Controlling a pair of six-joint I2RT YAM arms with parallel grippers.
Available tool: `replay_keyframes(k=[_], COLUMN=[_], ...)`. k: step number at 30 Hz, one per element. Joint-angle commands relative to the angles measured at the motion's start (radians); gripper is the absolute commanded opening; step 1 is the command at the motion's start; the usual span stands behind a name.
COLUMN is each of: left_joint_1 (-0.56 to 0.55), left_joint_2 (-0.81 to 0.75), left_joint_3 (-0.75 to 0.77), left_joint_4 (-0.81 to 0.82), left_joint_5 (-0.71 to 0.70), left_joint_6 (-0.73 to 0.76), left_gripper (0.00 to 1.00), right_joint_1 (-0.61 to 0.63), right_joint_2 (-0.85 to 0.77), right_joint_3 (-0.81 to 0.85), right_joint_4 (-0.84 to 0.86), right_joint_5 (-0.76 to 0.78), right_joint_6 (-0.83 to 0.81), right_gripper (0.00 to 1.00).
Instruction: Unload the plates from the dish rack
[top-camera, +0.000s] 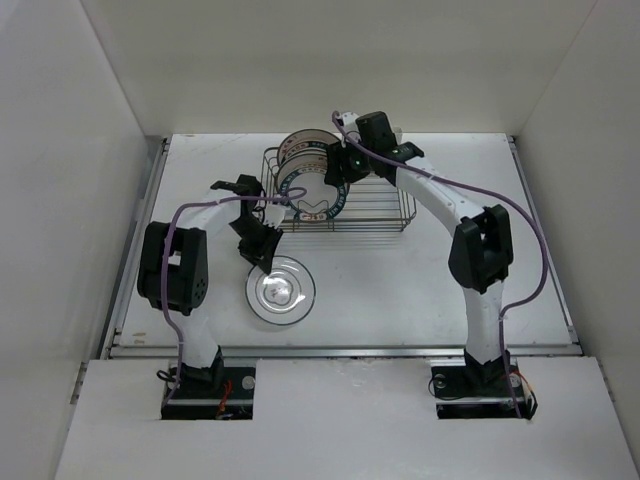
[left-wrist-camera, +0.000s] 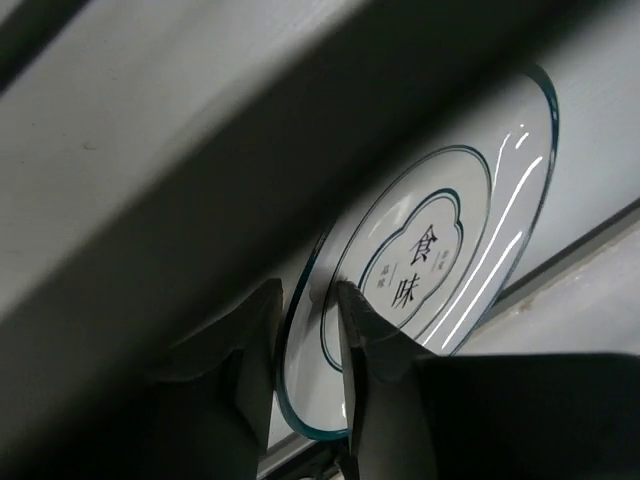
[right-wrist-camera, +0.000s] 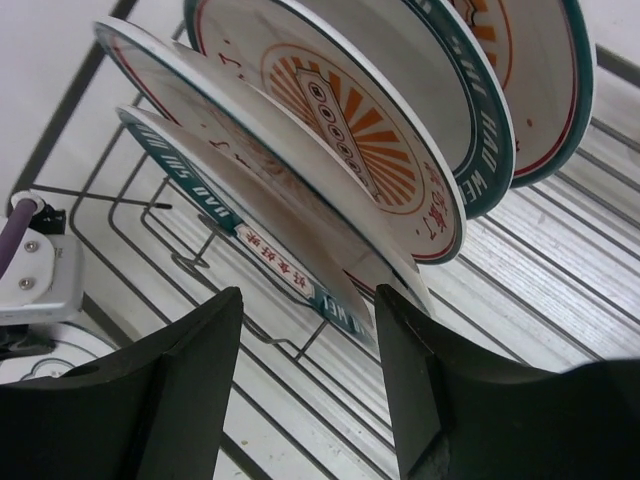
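One rack (top-camera: 380, 212) at the back of the table (top-camera: 450, 280), one loose plate (top-camera: 281, 292), two grippers. Your left gripper (top-camera: 264, 258) is at the loose plate's far-left rim. That plate lies on the table in front of the rack, apart from it. In the left wrist view the rim runs between the fingers (left-wrist-camera: 365, 330). The jaws are a narrow way apart, and you can't tell whether they pinch the rim or just straddle it. Your right gripper (top-camera: 335, 172) is near the rack's middle, among the racked plates (top-camera: 300, 150). Count there: at least four, on edge and leaning (the far ones overlap, so no firmer count). The right jaws stand apart, astride the upper-right rim of the front plate (right-wrist-camera: 235, 222), with a gap showing on the left finger's side.
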Motion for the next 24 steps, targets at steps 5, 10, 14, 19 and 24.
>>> replay_keyframes(k=[5,10,14,19,24], left_joint_1=[0.005,0.005,0.005,0.005,0.005], left_joint_2=[0.022,0.022,0.022,-0.017,-0.039], left_joint_3=[-0.028,-0.028,-0.028,-0.018,0.003], left_joint_4=[0.106,0.106,0.106,0.078,0.049], left_joint_5=[-0.137,-0.137,-0.137,-0.137,-0.108], left_joint_6=[0.004,0.004,0.004,-0.006,-0.016], left_gripper=[0.28,0.33,0.38,0.45,0.46], right_joint_1=[0.007,0.017,0.026,0.037,0.055], right_joint_2=[0.056,0.056,0.056,0.021,-0.055], right_joint_3=[0.069,0.081,0.081,0.081,0.072], right_joint_4=[0.011,0.011,0.011,-0.008,-0.009], right_joint_5=[0.063,0.063,0.074,0.167,0.238], right_joint_6=[-0.019,-0.019,-0.029,-0.048,-0.114], right_gripper=[0.61,0.53,0.38,0.03,0.00])
